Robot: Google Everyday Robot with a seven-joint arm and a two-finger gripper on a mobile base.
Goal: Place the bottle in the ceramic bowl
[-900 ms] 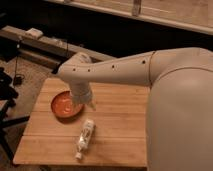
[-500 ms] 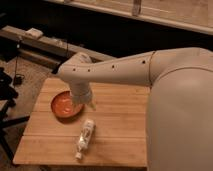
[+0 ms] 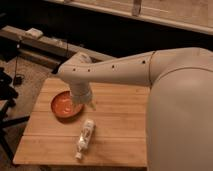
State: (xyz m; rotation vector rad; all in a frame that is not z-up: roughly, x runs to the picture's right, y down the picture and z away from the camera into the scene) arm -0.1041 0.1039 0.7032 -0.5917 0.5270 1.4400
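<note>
The pale slim bottle (image 3: 84, 138) lies on its side on the wooden table (image 3: 120, 125), cap toward the front edge. The orange-red ceramic bowl (image 3: 64, 104) sits on the table's left part, behind and left of the bottle, partly covered by my arm. My gripper (image 3: 86, 102) hangs below the white arm's wrist, just right of the bowl's rim and above the bottle's far end, holding nothing that I can see.
My large white arm (image 3: 150, 75) crosses the view from the right and hides the table's right side. A dark bench (image 3: 45, 45) with a small pale object stands behind the table. A dark stand (image 3: 6, 100) is at the left edge.
</note>
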